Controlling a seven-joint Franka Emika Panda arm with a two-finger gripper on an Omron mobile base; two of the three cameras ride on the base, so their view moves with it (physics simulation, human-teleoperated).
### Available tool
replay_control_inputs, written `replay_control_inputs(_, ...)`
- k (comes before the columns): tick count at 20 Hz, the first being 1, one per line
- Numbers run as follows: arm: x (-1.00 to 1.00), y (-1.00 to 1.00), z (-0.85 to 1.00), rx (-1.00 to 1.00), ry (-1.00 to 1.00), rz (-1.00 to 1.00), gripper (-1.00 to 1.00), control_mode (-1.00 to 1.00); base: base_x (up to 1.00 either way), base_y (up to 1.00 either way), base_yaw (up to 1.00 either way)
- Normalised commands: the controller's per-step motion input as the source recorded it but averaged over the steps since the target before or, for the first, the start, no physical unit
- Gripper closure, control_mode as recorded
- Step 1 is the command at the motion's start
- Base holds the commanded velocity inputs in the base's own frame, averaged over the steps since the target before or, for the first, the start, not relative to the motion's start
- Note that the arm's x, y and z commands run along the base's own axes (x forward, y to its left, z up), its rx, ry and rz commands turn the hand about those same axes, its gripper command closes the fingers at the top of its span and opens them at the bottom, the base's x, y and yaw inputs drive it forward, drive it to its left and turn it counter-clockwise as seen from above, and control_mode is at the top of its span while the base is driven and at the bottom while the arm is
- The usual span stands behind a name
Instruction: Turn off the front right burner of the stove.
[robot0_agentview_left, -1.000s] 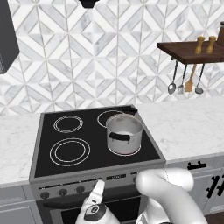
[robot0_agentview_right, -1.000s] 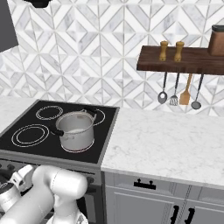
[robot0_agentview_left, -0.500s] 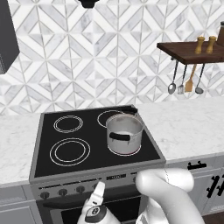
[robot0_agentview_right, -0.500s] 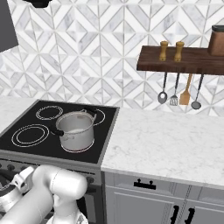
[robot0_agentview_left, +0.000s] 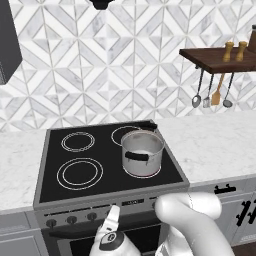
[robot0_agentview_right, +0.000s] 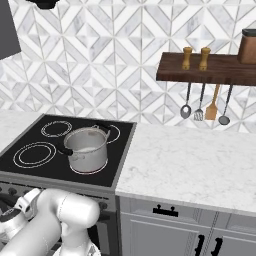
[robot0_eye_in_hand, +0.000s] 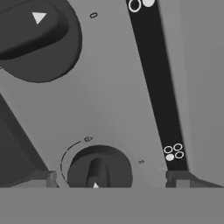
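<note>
Gripper (robot0_eye_in_hand: 109, 177) hard up against the stove's (robot0_agentview_left: 50, 216) front control panel, jaws spread wide: one dark fingertip (robot0_eye_in_hand: 43, 178) at lower left of the hand view, the other at lower right, nothing pinched between them. A small dark knob (robot0_eye_in_hand: 99, 169) sits squarely in the gap, straight ahead of the tool, its raised grip bar running roughly along the line of approach toward the camera, a white pointer mark at its near end. Whether the fingertips touch the knob yet I cannot tell; they flank it closely. A second, larger-looking knob (robot0_eye_in_hand: 37, 37) lies further along the panel, well apart. A black strip (robot0_eye_in_hand: 155, 83) with small ring icons runs beside both. From the left base view the hand is low in front of the knob row. The front right burner (robot0_agentview_left: 145, 172) lies up on the black glass, under the steel pot (robot0_agentview_left: 142, 152). Judgement: closing on this knob and twisting comes next, if it governs that burner.
</note>
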Motion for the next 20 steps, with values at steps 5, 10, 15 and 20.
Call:
replay_control_inputs(5, 0.02, 0.00, -0.01, 0.00, 0.00, 0.00, -1.00, -1.00, 0.00, 0.00, 0.00)
replay_control_inputs(10, 0.00, 0.00, 0.00, 0.00, 0.00, 0.00, 1.00, -1.00, 0.00, 0.00, 0.00)
replay_control_inputs(15, 0.00, 0.00, 0.05, 0.08, 0.01, 0.00, 1.00, -1.00, 0.00, 0.00, 0.00)
replay_control_inputs(20, 0.00, 0.00, 0.17, 0.37, 0.06, -0.03, 1.00, -1.00, 0.00, 0.00, 0.00)
